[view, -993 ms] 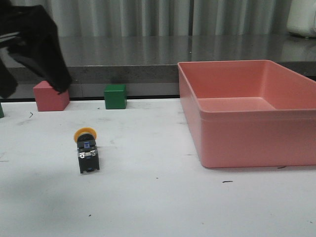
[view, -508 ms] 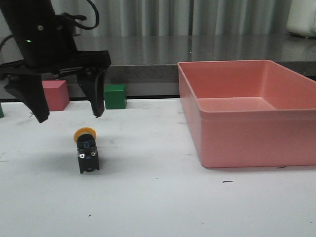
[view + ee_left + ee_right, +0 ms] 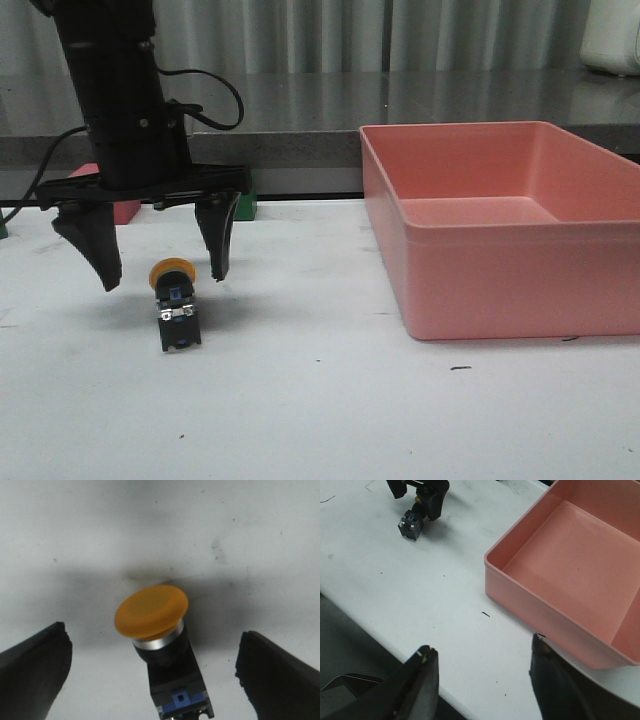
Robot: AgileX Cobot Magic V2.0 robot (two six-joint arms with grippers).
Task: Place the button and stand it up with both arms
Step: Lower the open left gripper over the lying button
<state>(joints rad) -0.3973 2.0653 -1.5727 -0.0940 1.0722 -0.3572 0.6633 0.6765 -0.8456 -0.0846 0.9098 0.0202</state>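
Front view: button (image 3: 176, 303) lying flat, cap between spread left hand (image 3: 160, 274) fingers, untouched.

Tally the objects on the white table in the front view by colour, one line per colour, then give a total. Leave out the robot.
Yellow-orange capped: 1, the button, lying on its side.
Pink: 2, the bin and a cube mostly hidden behind the left gripper.
Green: 1, a cube peeking past the same gripper.
Total: 4.
A dark sliver at the far left edge is too cropped to classify.
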